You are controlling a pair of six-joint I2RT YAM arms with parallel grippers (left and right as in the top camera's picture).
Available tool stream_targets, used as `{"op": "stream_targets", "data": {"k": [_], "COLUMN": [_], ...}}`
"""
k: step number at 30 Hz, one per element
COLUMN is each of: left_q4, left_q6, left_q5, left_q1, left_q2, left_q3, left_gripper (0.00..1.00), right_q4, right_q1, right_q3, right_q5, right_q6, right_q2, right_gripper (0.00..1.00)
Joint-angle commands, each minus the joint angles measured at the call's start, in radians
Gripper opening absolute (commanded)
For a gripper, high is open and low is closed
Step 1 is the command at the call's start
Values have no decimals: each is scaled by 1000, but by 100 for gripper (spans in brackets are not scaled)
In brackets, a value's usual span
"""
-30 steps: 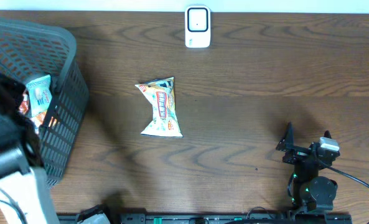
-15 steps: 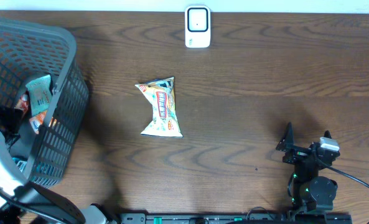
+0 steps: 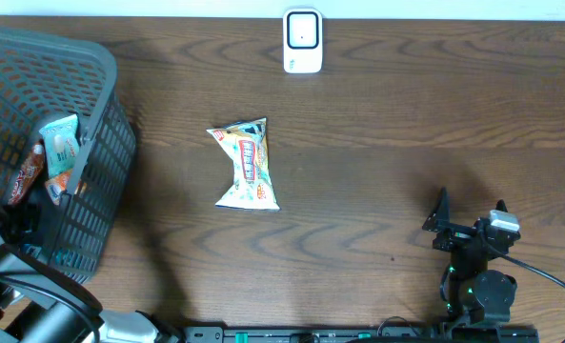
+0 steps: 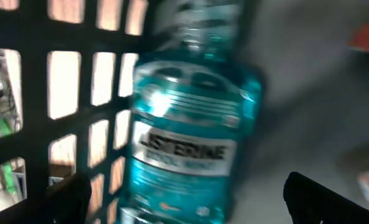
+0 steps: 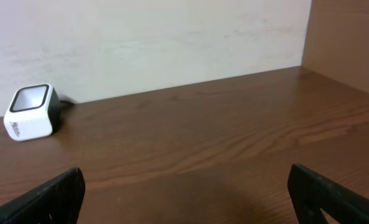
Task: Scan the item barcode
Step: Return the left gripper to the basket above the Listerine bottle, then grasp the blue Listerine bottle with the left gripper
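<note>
Inside the gray basket [image 3: 110,162], the left gripper [image 4: 184,190] hangs empty, jaws spread wide, above a blue Listerine bottle [image 4: 184,124] lying beside the basket's mesh wall; it should probably descend centred on the bottle's body, clear of that wall, before closing

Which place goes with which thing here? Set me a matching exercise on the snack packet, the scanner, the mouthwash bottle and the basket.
Things
1. snack packet
2. scanner
3. mouthwash bottle
4. basket

Places
A. far edge of the table, near its middle
B. inside the basket, next to its mesh wall
C. lying on bare wood, mid-table
D. left end of the table

Pairs: 1-C, 2-A, 3-B, 4-D
</note>
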Motion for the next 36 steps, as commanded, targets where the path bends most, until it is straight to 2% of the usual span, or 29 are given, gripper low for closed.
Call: {"op": "stream_targets", "data": {"k": [1,13,15,17,19,26,36], "left_q4": [33,312,319,326,334,354,313], "left_q6": [-3,0,-14,-15,-16,-15,-15], "left_q5": [-21,-21,-21,-19,-17,1,229], "left_q1": [32,42,42,42,42,42,40], "left_q2": [3,4,4,4,4,2,-99], "left_q3": [-56,-375,-386,-386,-386,-356,-143], "left_gripper": [98,98,88,76,67,64,59], "right_q4": [-3,-3,-3,-3,-3,-3,-3], "right_q1": [8,8,8,8,8,8,8], "right_q3": [-2,-2,-2,-2,-2,-2,-2], "right_q5": [-6,-6,-6,-6,-6,-6,-6], "right_q6": [-14,-14,-14,-14,-14,-14,-14], "right_q2": [-4,-4,-4,-4,-4,-4,-4], "right_gripper": [99,99,99,99,99,99,99]}}
